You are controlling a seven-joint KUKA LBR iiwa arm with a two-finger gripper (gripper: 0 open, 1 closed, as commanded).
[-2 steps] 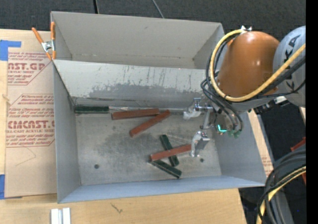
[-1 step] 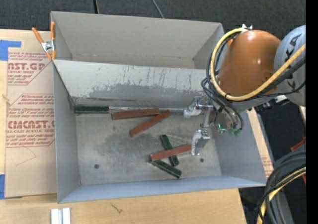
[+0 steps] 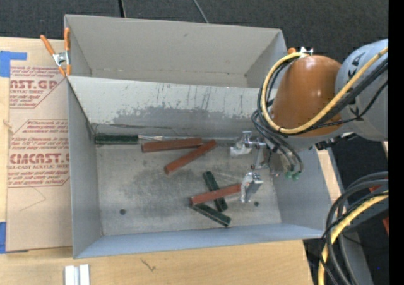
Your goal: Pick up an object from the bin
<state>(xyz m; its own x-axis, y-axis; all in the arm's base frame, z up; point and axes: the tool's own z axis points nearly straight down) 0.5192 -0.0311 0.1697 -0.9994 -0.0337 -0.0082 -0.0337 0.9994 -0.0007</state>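
My gripper [image 3: 245,169] hangs over the right part of the bin floor, open, with one fingertip toward the back wall and the other toward the front. Nothing sits between the fingers. A red-brown flat stick [image 3: 214,195] lies just left of the front fingertip, its right end reaching that finger. It lies across a dark green stick [image 3: 212,186], and a second dark green stick [image 3: 211,214] rests slightly nearer the front wall.
Two more red-brown sticks [image 3: 170,145] [image 3: 189,158] lie near the back wall in the middle. A dark green stick [image 3: 117,140] lies along the back wall at the left. The arm with its orange cover and cables stands over the bin's right rim.
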